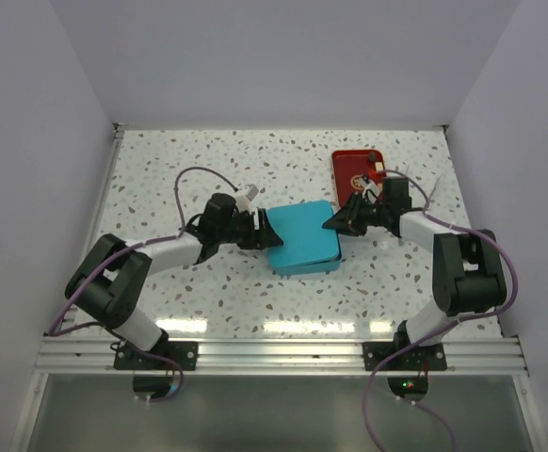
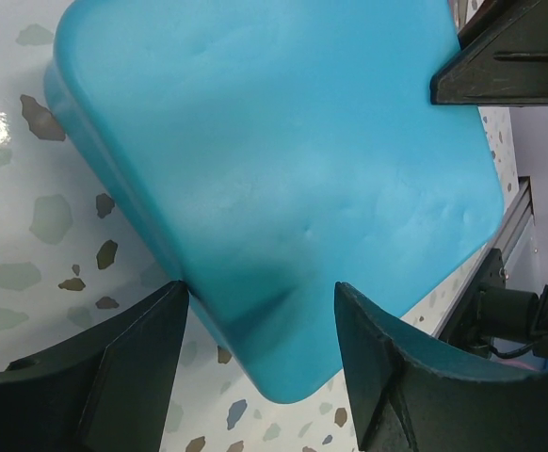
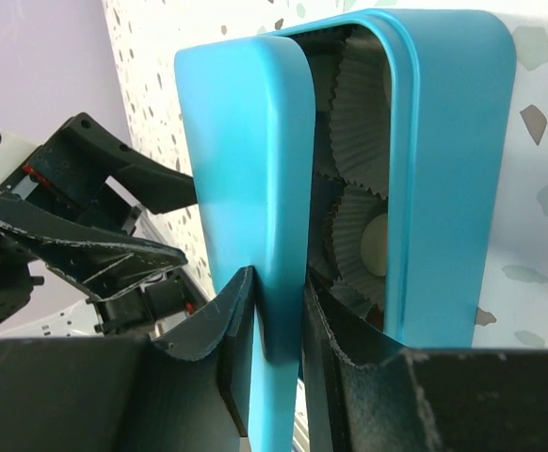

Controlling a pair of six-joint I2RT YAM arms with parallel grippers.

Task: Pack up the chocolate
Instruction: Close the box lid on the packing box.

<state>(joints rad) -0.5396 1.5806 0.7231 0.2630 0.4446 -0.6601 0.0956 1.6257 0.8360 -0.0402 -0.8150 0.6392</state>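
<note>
Right wrist view: right gripper [image 3: 279, 287] pinches the edge of the teal lid [image 3: 246, 160], which stands ajar over the teal box [image 3: 453, 169]. One cream chocolate [image 3: 376, 243] sits in a paper cup [image 3: 349, 221] inside. Left gripper [image 2: 260, 292], jaws wide, straddles the teal box at its corner.

I see a lab test cell: plain white walls [image 1: 29, 141] around a speckled table [image 1: 208, 311], aluminium rail [image 1: 274, 353] at its near edge.
</note>
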